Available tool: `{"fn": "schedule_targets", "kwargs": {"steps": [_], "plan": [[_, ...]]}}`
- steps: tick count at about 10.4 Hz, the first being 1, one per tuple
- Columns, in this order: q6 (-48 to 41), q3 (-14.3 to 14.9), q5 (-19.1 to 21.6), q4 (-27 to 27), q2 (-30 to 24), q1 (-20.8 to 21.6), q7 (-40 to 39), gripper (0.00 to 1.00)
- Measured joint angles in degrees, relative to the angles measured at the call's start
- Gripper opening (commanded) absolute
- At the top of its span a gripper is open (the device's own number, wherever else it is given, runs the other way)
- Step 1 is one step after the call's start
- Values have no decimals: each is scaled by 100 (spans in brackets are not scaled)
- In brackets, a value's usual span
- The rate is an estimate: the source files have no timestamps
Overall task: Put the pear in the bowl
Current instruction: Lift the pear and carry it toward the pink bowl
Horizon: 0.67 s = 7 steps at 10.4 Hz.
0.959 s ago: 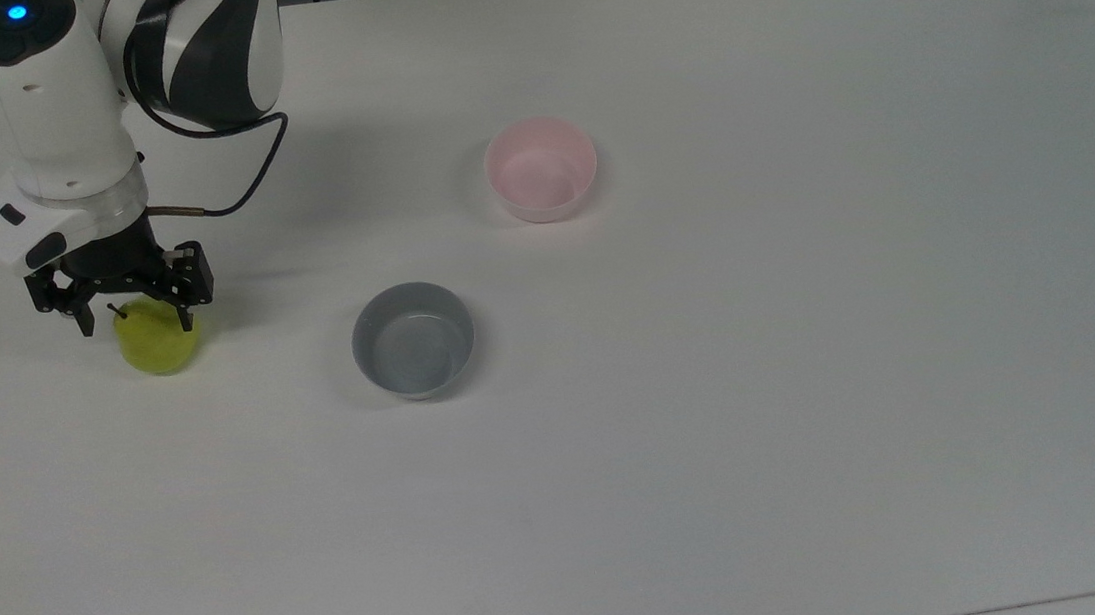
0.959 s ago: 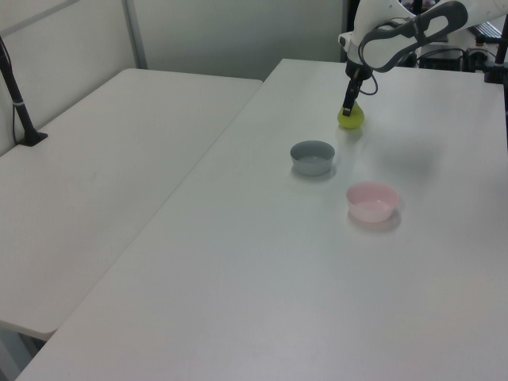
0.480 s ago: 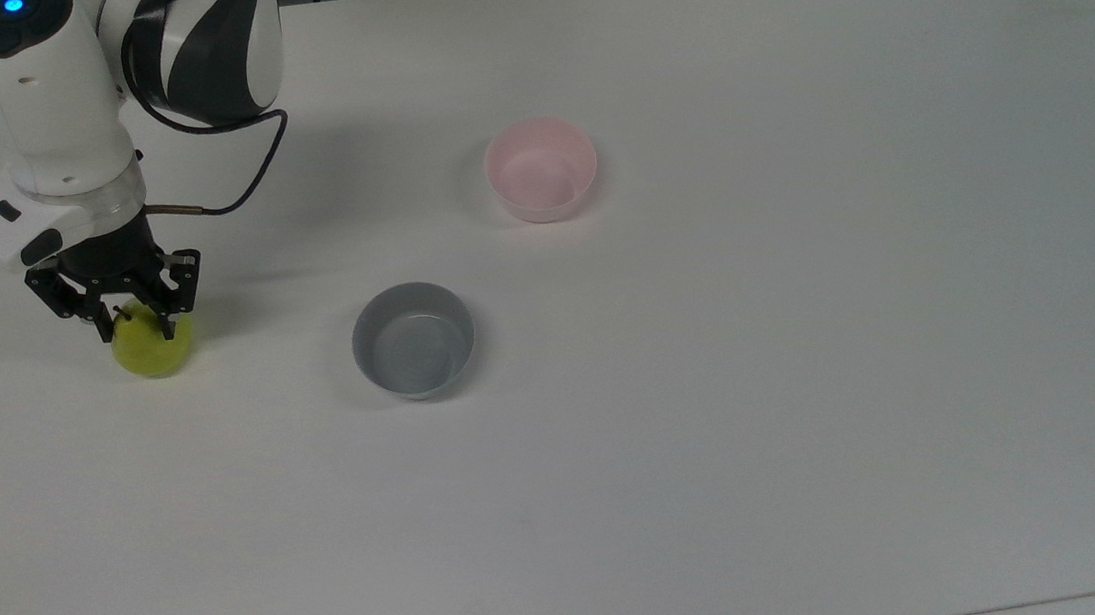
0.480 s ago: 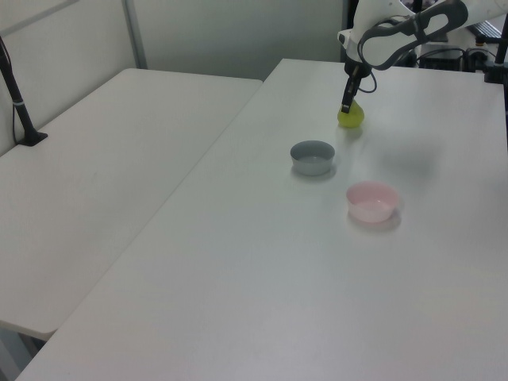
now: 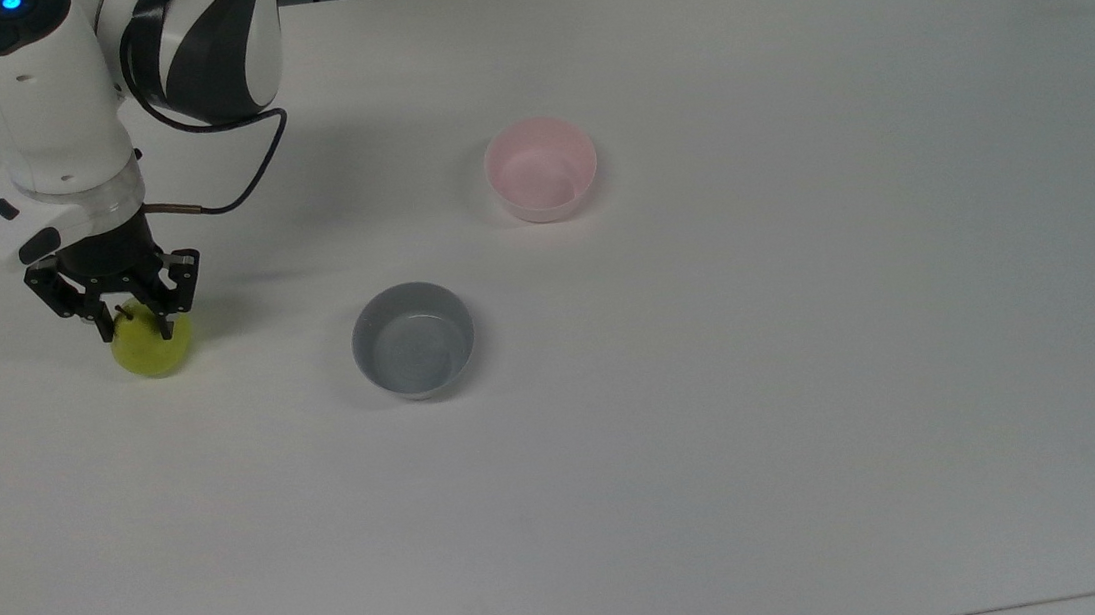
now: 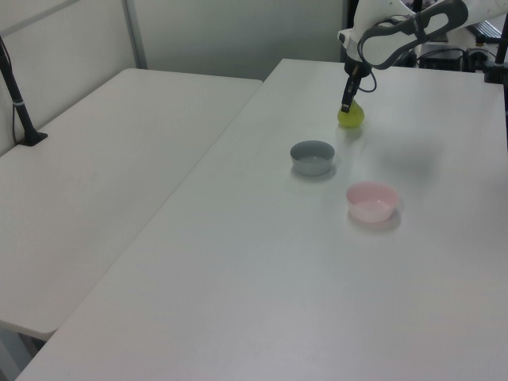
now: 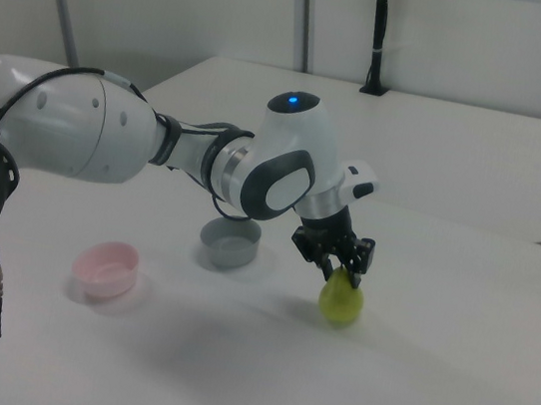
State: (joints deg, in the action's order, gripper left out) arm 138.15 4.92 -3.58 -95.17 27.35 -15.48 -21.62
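Grasp step: gripper [image 5: 136, 330] clamped on upper part of pear [image 5: 153, 349], resting on table [image 5: 815, 372] at the top view's left; next, lift, carry past grey bowl [image 5: 413, 340], release over pink bowl [image 5: 541, 168].

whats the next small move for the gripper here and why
Probably lift straight up. The gripper looks shut on the pear, which seems to sit on the table. The pink bowl lies toward the top view's right, past the grey bowl, so height is likely needed to clear both rims.
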Motion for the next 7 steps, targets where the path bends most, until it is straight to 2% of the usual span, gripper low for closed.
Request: {"fn": "schedule_targets", "kwargs": {"steps": [5, 7], "plan": [[-462, -15, 0, -7, -282, 1, 0, 0], [-1066, -110, 1, 5, -584, 35, 0, 0]]}}
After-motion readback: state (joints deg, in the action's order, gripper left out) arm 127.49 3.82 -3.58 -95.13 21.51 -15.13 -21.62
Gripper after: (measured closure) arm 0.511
